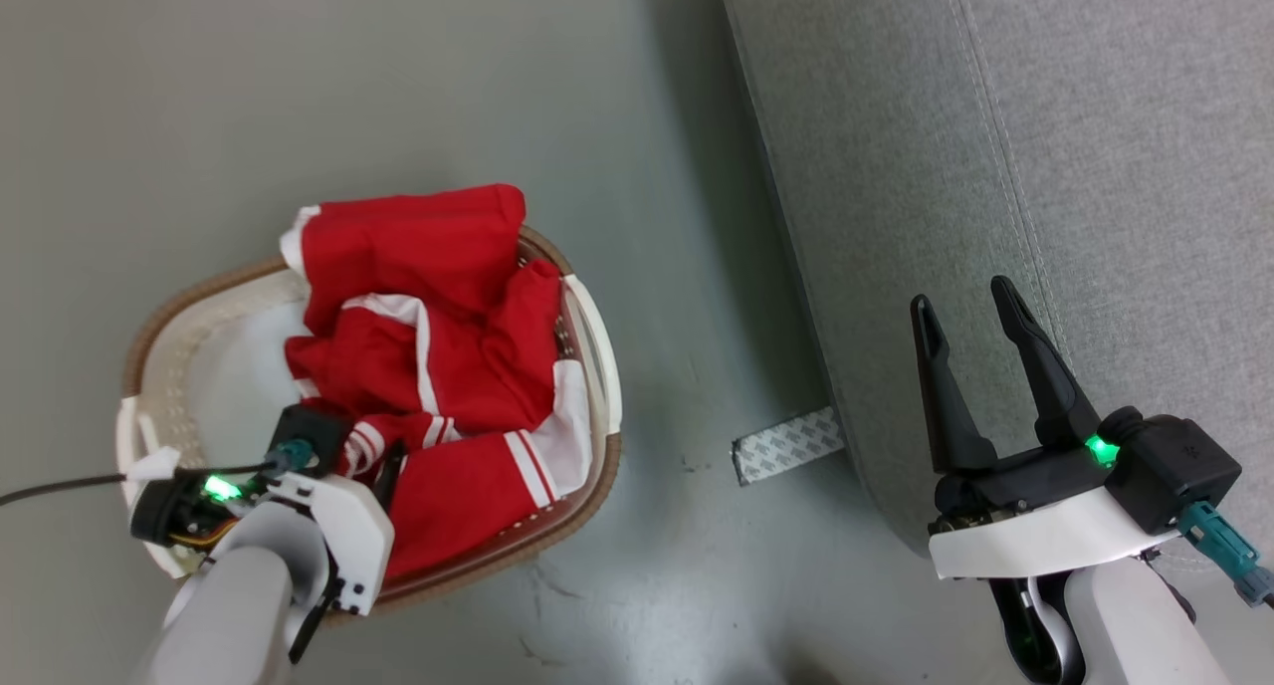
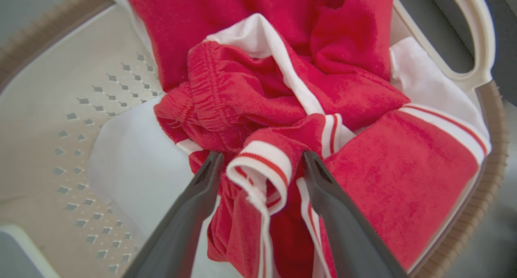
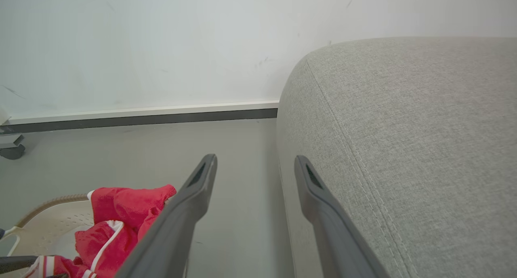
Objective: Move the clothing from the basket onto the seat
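The red clothing with white stripes lies bunched in the cream basket, spilling over its far rim. My left gripper reaches down into the basket's near side. In the left wrist view it is open, its fingers on either side of a striped cuff fold of the clothing, above the white pad. My right gripper stands open and holds nothing, over the near edge of the grey seat. The right wrist view has the seat at right and the clothing at lower left.
Grey floor lies between basket and seat. A patterned tape strip is on the floor at the seat's base. A white wall with a dark baseboard runs behind, with a caster at far left. A black cable trails from my left wrist.
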{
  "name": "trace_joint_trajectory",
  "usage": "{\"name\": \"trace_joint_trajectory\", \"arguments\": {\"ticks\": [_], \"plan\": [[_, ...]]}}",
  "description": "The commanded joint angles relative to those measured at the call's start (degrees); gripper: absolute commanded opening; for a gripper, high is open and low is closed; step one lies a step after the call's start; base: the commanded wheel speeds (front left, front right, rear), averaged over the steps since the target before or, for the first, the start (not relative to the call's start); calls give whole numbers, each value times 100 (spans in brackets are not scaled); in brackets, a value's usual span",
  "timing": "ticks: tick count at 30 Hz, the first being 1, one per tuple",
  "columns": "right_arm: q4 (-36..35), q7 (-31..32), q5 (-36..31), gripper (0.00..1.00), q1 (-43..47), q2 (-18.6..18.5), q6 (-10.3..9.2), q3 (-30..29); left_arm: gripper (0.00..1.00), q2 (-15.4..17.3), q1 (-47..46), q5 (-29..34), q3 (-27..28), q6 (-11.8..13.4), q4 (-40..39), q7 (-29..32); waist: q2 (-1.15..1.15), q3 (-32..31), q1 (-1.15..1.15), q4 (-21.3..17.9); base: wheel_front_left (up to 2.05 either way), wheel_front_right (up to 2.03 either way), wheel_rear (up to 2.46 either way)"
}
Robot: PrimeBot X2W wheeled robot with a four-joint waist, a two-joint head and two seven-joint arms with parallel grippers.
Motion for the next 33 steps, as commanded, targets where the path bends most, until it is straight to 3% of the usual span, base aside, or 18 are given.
{"name": "trace_joint_trajectory", "arguments": {"ticks": [1,3,4,5,11,20,25,33], "plan": [[-35,-11,57,100,-76,-8,-12,-9,100,47,-65,20,3,42,65,60,0,140,-1,-89,0,0,0],[-42,-11,57,100,-85,-6,-12,-15,100,35,-68,-32,-4,40,181,142,0,176,-1,-91,0,0,0],[-41,-11,60,100,-89,-7,-12,-16,45,13,-77,-82,-14,14,214,163,0,185,-1,-93,0,0,0],[-33,-11,58,100,-94,-8,-12,-25,0,3,-98,-96,-35,-5,232,126,0,186,-1,-91,0,0,0],[63,-11,-76,100,-14,-8,-12,-180,0,-192,-76,-304,-101,-53,248,-184,0,-119,-1,86,0,0,0],[244,-11,-486,100,382,-14,-12,-451,0,-595,338,-778,-286,-107,-314,-441,0,-1357,-1,714,0,0,0],[326,-11,-780,100,678,-17,-12,-533,0,-714,669,-1064,-461,-119,-977,-303,0,-2164,-1,1123,0,0,0],[279,-10,-1099,100,1032,-17,-12,-415,0,-609,1197,-1354,-502,-71,-2666,217,0,-3069,-1,1563,0,0,0]]}}
